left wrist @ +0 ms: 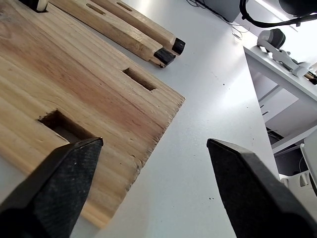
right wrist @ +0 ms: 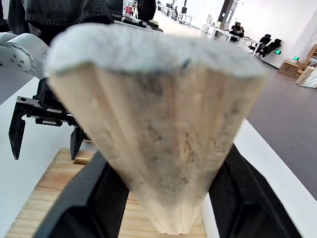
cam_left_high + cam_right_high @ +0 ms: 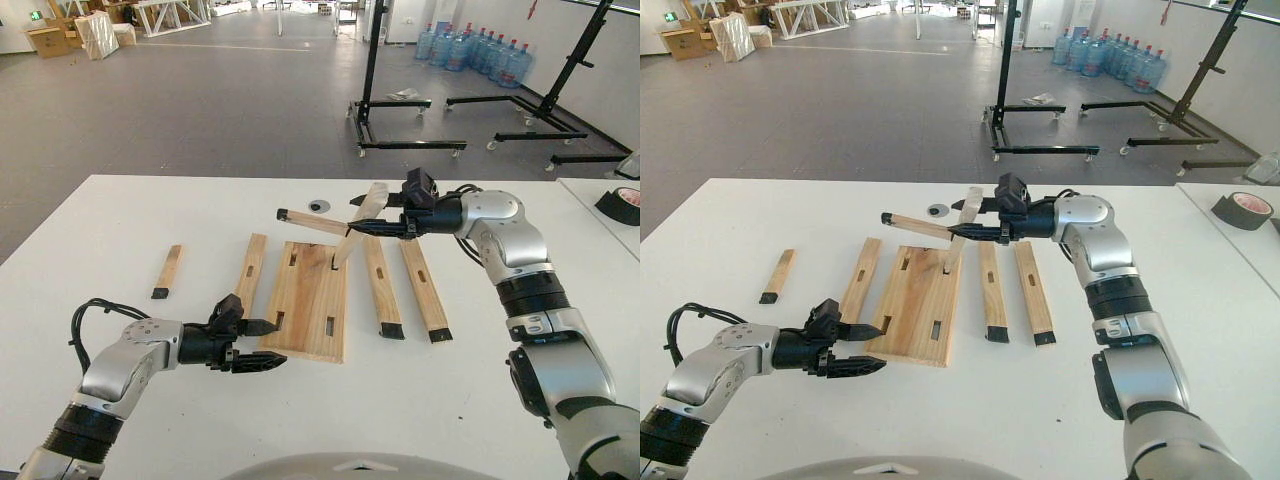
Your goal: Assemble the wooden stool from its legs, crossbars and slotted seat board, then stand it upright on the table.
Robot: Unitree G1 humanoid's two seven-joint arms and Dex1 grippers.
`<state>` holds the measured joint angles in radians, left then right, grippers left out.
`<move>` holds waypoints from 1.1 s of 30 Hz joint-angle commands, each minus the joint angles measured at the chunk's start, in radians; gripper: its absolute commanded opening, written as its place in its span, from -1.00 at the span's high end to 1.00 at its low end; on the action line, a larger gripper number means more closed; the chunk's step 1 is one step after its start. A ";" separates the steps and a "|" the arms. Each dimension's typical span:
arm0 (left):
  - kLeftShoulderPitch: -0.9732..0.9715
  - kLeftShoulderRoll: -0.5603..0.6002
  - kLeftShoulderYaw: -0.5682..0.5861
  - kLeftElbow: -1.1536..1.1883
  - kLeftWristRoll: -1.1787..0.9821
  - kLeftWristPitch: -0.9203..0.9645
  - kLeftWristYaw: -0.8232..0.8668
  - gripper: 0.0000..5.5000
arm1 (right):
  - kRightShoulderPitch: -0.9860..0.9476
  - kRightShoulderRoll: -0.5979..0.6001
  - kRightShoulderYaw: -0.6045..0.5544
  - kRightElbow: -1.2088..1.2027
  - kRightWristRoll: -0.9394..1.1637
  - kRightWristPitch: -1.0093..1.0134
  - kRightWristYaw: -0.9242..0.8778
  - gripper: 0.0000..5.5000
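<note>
The slotted seat board [image 3: 308,298] lies flat mid-table. One leg [image 3: 249,272] lies along its left side, and two legs [image 3: 381,285] [image 3: 424,288] lie to its right. A short crossbar [image 3: 167,270] rests far left, and another crossbar [image 3: 312,222] sticks out in the air from the leg in my right gripper. My right gripper [image 3: 355,216] is shut on a tilted leg [image 3: 345,250] whose lower end is at a far slot of the board. In the right wrist view this leg [image 2: 158,124] sits between the fingers. My left gripper [image 3: 278,343] is open at the board's near left corner, close to a slot [image 1: 62,124].
A round grommet hole [image 3: 319,206] sits in the table behind the parts. A tape roll [image 3: 622,203] lies on the neighbouring table at the right. Bare white table [image 3: 450,400] stretches in front of the board and to the far left.
</note>
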<state>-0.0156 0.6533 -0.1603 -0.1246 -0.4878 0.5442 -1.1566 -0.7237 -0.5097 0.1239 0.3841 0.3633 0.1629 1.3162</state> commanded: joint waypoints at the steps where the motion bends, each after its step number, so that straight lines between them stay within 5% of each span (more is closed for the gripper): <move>1: 0.002 0.002 -0.006 -0.030 -0.001 0.024 0.016 -0.40 | 0.011 0.006 0.002 0.005 0.007 0.086 0.000 0.26; 7: -0.005 0.004 -0.007 -0.039 -0.008 0.036 0.013 -0.40 | -0.026 0.010 -0.011 0.145 -0.005 0.160 -0.014 0.26; 18: 0.003 -0.011 -0.011 -0.046 -0.002 0.042 0.040 -0.40 | -0.208 0.002 0.129 0.398 -0.137 0.173 0.108 0.26; 33: 0.045 -0.034 -0.010 -0.081 -0.012 0.042 0.095 -0.40 | -0.224 0.006 0.188 0.316 -0.159 0.416 0.167 0.26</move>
<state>0.0205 0.6147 -0.1783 -0.1946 -0.5021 0.5797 -1.0763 -1.0213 -0.5236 0.2417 0.6856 0.2745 0.5439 1.4970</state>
